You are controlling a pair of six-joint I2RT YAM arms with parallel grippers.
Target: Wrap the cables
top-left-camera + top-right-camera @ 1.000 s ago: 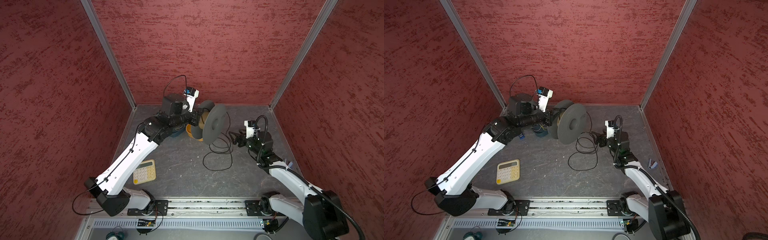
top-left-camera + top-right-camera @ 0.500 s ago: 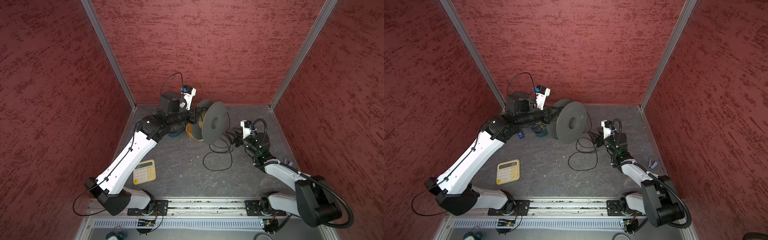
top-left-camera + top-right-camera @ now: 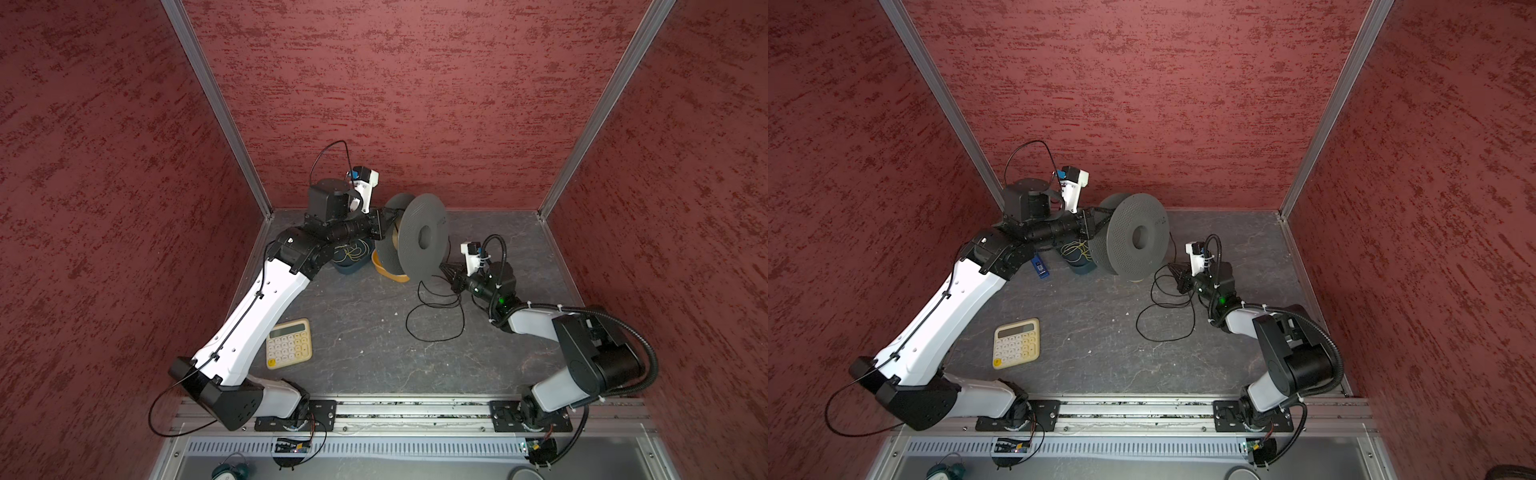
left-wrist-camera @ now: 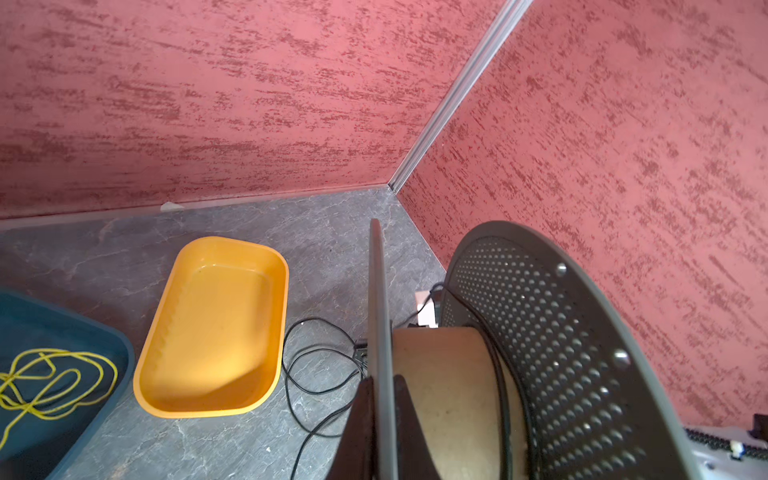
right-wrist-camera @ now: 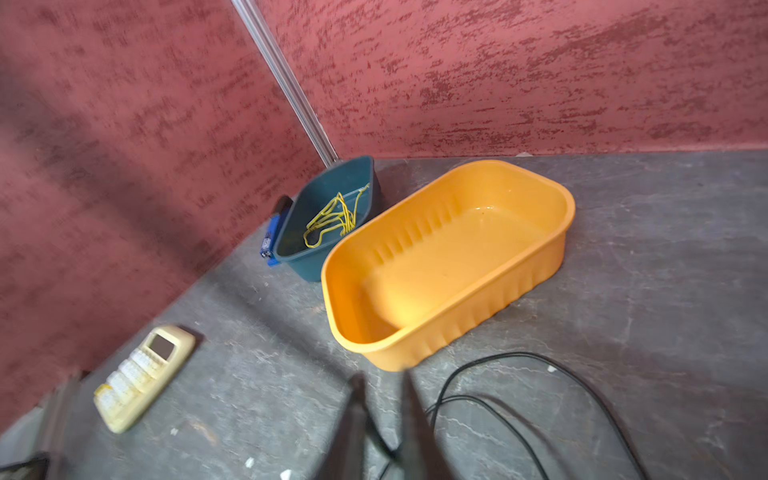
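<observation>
The cable (image 3: 434, 340) lies in loose black loops on the grey table (image 3: 353, 370), right of centre in both top views, between the spool (image 3: 411, 259) and the right arm. Only the left wrist view shows 2 strands lying on the spool's tan core beside the perforated flange, with more loops on the table next to the orange tray (image 4: 232, 240).

The right gripper (image 5: 383, 377) is pressed together low over the table, with a strand running between its blurred fingers. The left gripper (image 4: 379, 388) pinches the rim of 1 of the spool's 2 flanges, holding the spool on edge near the back wall.

A small blue object (image 3: 1040, 266) beside the teal tray (image 3: 1081, 268) shows in a top view and in the right wrist view; elsewhere the left arm covers it. The calculator (image 3: 289, 343) lies front left. Bare table is open between it and the loops, which lie well clear of the right wall and the front rail.
</observation>
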